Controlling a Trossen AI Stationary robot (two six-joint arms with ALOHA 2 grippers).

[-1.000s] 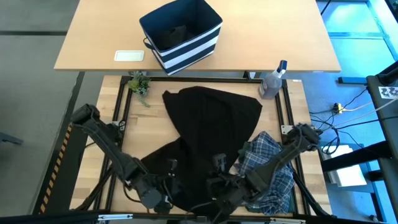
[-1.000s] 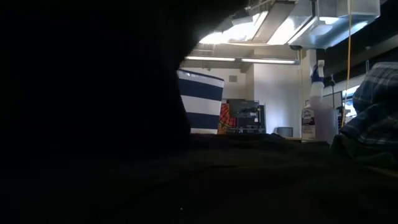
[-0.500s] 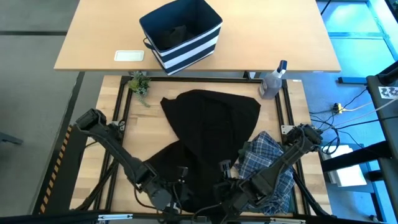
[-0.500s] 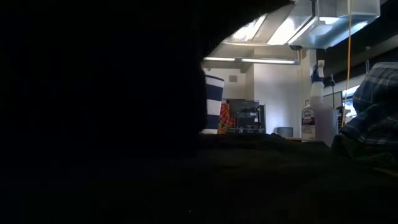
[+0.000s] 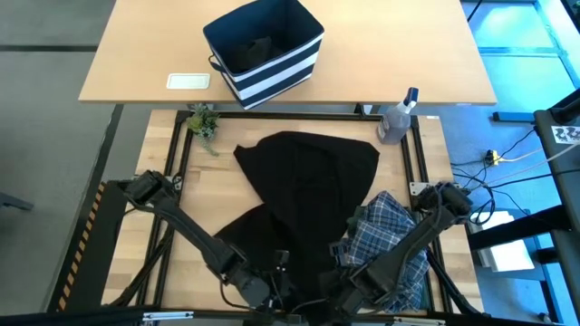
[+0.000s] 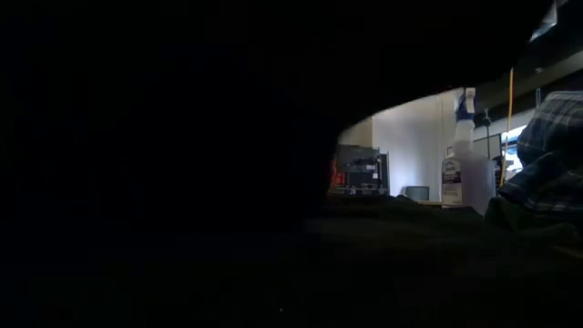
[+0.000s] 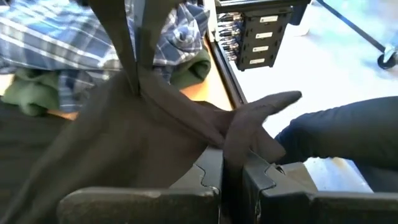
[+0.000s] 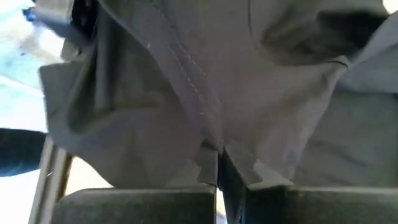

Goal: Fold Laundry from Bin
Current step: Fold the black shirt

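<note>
No legible writing is seen on the spray bottle (image 5: 396, 119). The black garment (image 5: 308, 177) is laid lengthwise from the bin (image 5: 265, 50) side toward the near edge, where its hem is pinched by left gripper (image 7: 231, 163) and right gripper (image 8: 219, 163).

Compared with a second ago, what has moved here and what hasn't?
Both grippers, left and right, stay shut on the black garment and have drawn back to the table's near edge. The cloth's near part has bunched up, now hiding the bin in the low view. The bin, plaid shirt and spray bottle stayed put.
</note>
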